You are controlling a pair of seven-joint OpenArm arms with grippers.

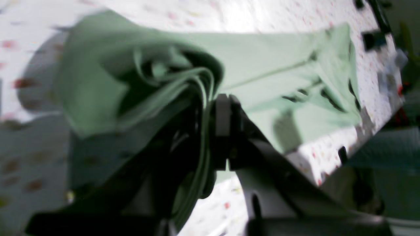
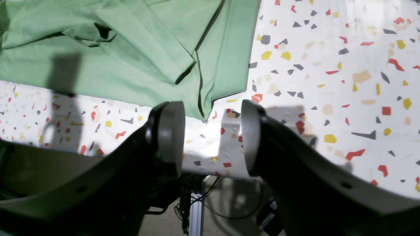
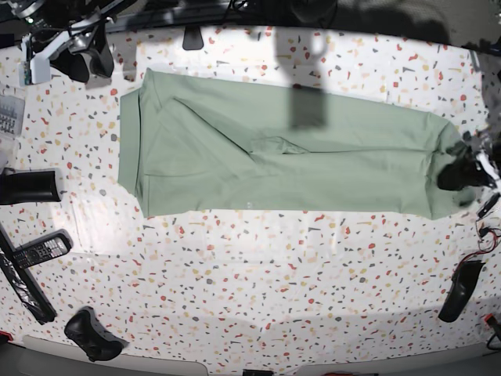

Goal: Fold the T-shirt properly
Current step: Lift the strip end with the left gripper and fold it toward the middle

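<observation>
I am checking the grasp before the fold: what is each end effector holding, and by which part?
The left end effector pinches the T-shirt at a bunched edge at one end. The right end effector is open and holds nothing.

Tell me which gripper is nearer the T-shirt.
Left. The left gripper is shut on bunched cloth at one end of the T-shirt. The right gripper hangs open just off a corner of the shirt's other end, touching nothing.

T-shirt [image 3: 313,160], pale sage green, lies flat on the table as a long horizontal band, folded lengthwise with creases near centre, its right end bunched and lifted, apparently several layers thick.
</observation>
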